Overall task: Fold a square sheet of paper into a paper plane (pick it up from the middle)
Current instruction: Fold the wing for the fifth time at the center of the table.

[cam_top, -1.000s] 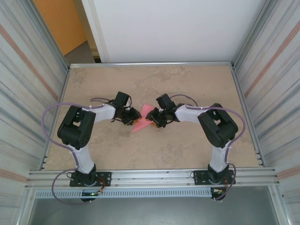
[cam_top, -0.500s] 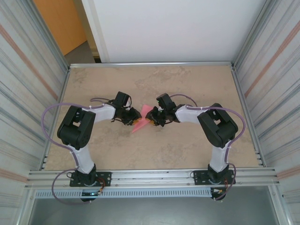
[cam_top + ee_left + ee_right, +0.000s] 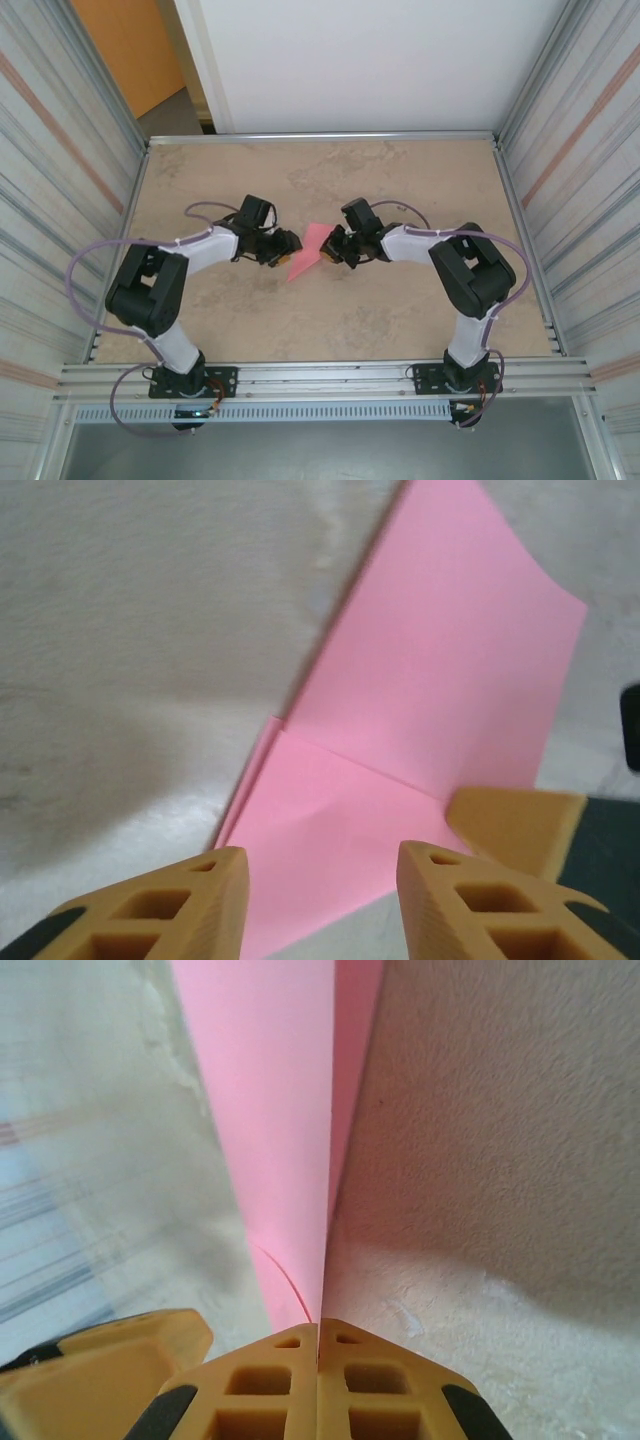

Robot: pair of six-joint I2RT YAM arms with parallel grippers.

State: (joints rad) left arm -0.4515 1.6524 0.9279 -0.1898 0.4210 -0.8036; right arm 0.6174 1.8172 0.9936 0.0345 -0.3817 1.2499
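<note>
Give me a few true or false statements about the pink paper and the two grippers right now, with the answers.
1. The right gripper is shut on the pink paper. True.
2. The left gripper is shut too. False: its jaws stand apart, open.
3. The paper is flat and uncreased. False: a fold line crosses it.
4. The paper sits between the two grippers, near the middle of the table. True.

Both arms bent at the elbow, forearms angled inward, wrists low and facing each other. Left gripper (image 3: 283, 244) jaws apart, nothing between them. Right gripper (image 3: 331, 250) jaws pressed together, pinching sheet of paper (image 3: 280, 1110) edge.
</note>
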